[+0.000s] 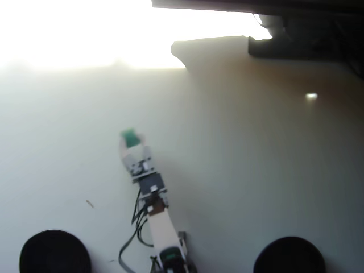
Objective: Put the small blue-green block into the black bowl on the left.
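Note:
The small blue-green block (130, 136) sits at the tip of my gripper (131, 139), left of the table's middle in the overhead view. The white jaws flank it closely on both sides and look closed on it. The picture is soft, and I cannot tell whether the block rests on the table or is lifted. The arm (153, 210) reaches up from the bottom edge. The black bowl on the left (55, 253) stands at the bottom left corner, well below and to the left of the gripper.
A second black bowl (290, 256) stands at the bottom right. Strong glare washes out the top left of the table (68, 34). Dark equipment (301, 28) lies along the top right edge. Cables (133, 233) hang beside the arm's base.

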You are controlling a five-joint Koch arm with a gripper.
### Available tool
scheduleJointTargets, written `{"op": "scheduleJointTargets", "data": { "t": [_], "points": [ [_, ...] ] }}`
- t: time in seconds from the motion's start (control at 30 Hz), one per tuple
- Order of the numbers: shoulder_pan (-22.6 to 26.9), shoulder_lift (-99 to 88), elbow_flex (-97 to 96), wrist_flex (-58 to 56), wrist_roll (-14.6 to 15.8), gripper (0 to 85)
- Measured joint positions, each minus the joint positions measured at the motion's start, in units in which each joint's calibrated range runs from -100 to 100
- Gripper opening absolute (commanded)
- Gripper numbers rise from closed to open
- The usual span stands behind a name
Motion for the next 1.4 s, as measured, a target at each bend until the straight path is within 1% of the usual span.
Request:
{"op": "scheduleJointTargets", "data": {
  "t": [0.17, 0.3, 0.6, 0.77, 0.8, 0.87, 1.1, 1.3, 1.4],
  "points": [
    [4.8, -10.2, 0.7, -10.8, 0.4, 3.1],
    [8.0, -14.3, 7.9, -18.2, 0.4, 3.1],
    [17.9, -15.3, 21.4, -29.8, 0.6, 3.1],
    [24.1, -15.3, 22.2, -33.4, 0.6, 3.1],
    [26.1, -15.3, 23.5, -34.1, 0.6, 3.1],
    [27.1, -15.5, 23.5, -34.4, 0.6, 3.1],
    [35.2, -15.5, 24.7, -37.2, 0.6, 3.1],
    [40.3, -15.5, 24.7, -38.9, 0.6, 3.1],
    [41.2, -15.5, 24.7, -39.1, 0.6, 3.1]
  ]
}}
